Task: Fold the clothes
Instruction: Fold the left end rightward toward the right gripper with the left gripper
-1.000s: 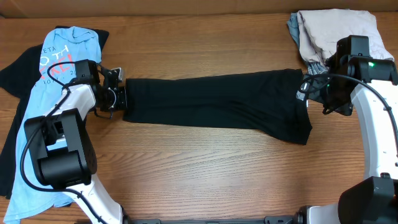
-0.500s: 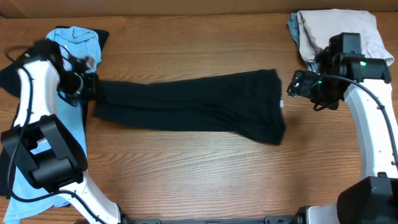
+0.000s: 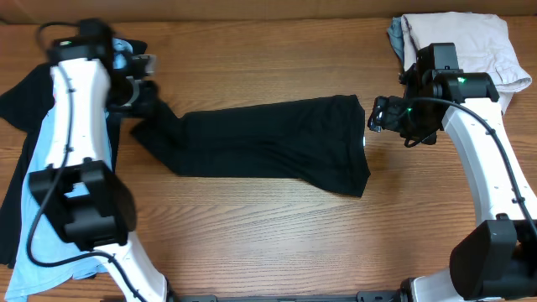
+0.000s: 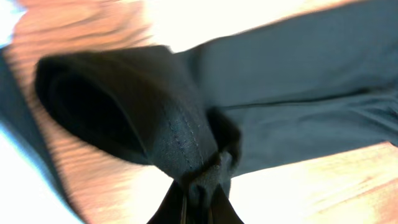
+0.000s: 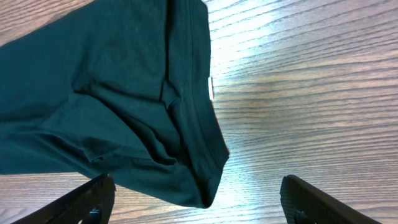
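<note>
A long black T-shirt (image 3: 268, 143), folded lengthwise, lies across the middle of the table. My left gripper (image 3: 141, 91) is shut on its bunched left end, lifted above the table; in the left wrist view the fabric (image 4: 180, 137) is pinched in that gripper (image 4: 200, 198). My right gripper (image 3: 377, 114) stands open just right of the shirt's right edge, holding nothing. In the right wrist view the shirt's edge (image 5: 155, 112) with a small white label (image 5: 211, 87) lies flat on the table below the right gripper (image 5: 205, 202). A light blue T-shirt (image 3: 38, 159) lies under the left arm.
A pile of folded beige and grey clothes (image 3: 457, 38) sits at the back right, behind the right arm. More dark cloth (image 3: 17, 96) lies at the left edge beside the blue shirt. Bare wooden table (image 3: 277, 235) stretches in front of the black shirt.
The left gripper rose, dragging the black shirt leftward by its end. The right gripper moved to the left, staying open beside the shirt's right edge.
</note>
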Controlling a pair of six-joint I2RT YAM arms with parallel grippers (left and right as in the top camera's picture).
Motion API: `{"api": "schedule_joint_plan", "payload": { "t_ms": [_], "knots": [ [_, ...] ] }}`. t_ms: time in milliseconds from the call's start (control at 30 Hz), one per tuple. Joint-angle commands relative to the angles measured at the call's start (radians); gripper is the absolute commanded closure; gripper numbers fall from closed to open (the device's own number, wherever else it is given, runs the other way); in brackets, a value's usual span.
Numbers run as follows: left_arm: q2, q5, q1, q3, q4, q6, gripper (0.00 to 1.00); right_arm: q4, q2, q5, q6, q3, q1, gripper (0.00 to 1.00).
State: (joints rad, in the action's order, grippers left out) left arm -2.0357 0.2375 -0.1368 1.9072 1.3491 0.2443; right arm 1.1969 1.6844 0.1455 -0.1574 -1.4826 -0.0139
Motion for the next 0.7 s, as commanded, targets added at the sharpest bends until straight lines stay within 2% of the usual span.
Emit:
{"api": "schedule_joint_plan", "payload": {
  "t_ms": [0, 133, 267, 667],
  "knots": [
    [0.007, -0.003, 0.109, 0.013, -0.008, 0.026, 0.96, -0.004, 0.013, 0.006, -0.006, -0.015, -0.002, 0.11],
    [0.007, -0.012, 0.233, 0.012, -0.026, 0.024, 0.96, -0.018, 0.013, 0.006, -0.006, -0.015, -0.002, 0.10],
    [0.006, -0.013, 0.301, 0.012, -0.047, 0.003, 0.96, -0.019, 0.013, 0.006, -0.006, -0.015, -0.002, 0.09],
    [-0.006, -0.013, 0.443, -0.003, -0.142, -0.066, 0.96, -0.038, 0.013, 0.006, -0.005, -0.015, -0.002, 0.06]
  ]
}}
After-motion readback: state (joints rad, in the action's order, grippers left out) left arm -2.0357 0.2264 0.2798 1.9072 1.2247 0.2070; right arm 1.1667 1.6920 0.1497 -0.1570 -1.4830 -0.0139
